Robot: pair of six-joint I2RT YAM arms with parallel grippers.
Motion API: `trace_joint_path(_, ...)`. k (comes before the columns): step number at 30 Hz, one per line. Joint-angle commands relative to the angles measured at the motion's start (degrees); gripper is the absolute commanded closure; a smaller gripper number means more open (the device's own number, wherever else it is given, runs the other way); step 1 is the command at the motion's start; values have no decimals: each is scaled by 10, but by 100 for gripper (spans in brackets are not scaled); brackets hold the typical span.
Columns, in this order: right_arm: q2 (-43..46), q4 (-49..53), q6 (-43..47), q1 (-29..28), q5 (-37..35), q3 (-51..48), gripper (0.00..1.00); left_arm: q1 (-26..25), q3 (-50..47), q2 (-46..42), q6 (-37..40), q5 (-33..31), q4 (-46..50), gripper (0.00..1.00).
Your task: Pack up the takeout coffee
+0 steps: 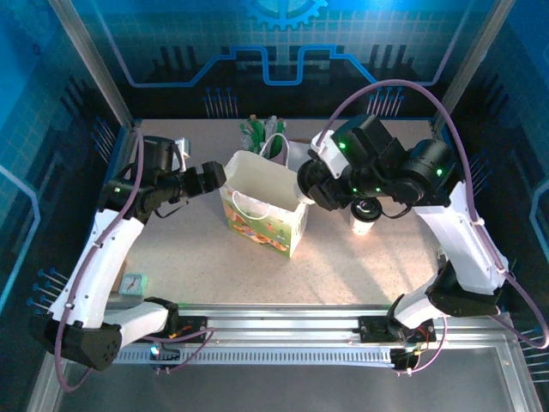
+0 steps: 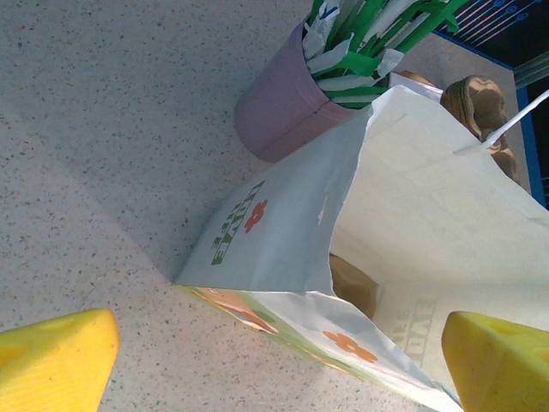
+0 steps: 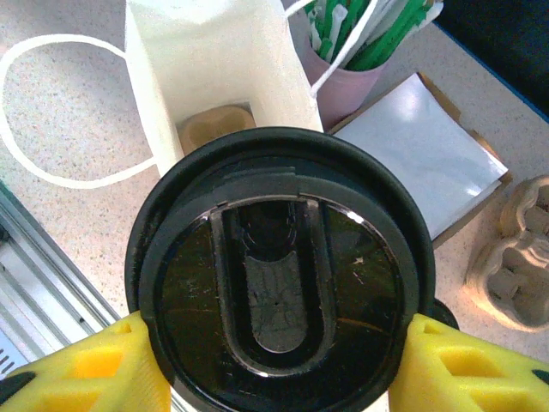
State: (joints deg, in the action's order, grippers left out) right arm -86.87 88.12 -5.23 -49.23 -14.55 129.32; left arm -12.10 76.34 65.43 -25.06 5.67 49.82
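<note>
My right gripper (image 3: 274,352) is shut on the takeout coffee (image 3: 279,275), its yellow fingers (image 3: 94,369) pressing both sides of the round black lid, which faces the wrist camera. From above, this gripper (image 1: 309,190) hangs at the right rim of the tall white paper bag (image 1: 266,215). The bag's open mouth (image 3: 214,60) lies just beyond the lid, with a brown item (image 3: 213,127) at its bottom. My left gripper (image 1: 214,178) is open at the bag's left rim. The near corner of the bag (image 2: 283,249) stands between its spread yellow fingers (image 2: 51,360).
A pink cup of green-and-white sticks (image 1: 266,137) stands behind the bag. A white packet on brown card (image 3: 420,146) and a pulp cup carrier (image 3: 515,257) lie to the right. Another white cup with a black lid (image 1: 364,215) stands under my right arm. A small teal item (image 1: 133,283) sits front left.
</note>
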Motion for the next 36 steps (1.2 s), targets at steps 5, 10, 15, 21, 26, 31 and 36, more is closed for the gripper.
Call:
trace_joint_path(5,-39,6,13,-21,10,59,48,7,-11,-5,20,12,-17,2)
trace_joint_path(10,-73,1,18,-32,21,88,49,7,-18,-6,19,10,-23,2)
trace_joint_path(15,-107,-3,24,-32,24,98,49,7,-23,-7,21,6,-26,2)
trace_joint_path(21,-147,-6,28,-24,22,117,49,7,-27,-11,25,1,-29,3)
trace_joint_path(26,-172,-5,30,-14,19,126,49,7,-34,-14,29,-1,-32,2)
trace_joint_path(31,-187,-3,29,5,19,108,50,7,-42,-16,30,-4,-38,3)
trace_joint_path(36,-199,-2,30,13,25,86,50,7,-46,-16,32,-6,-41,2)
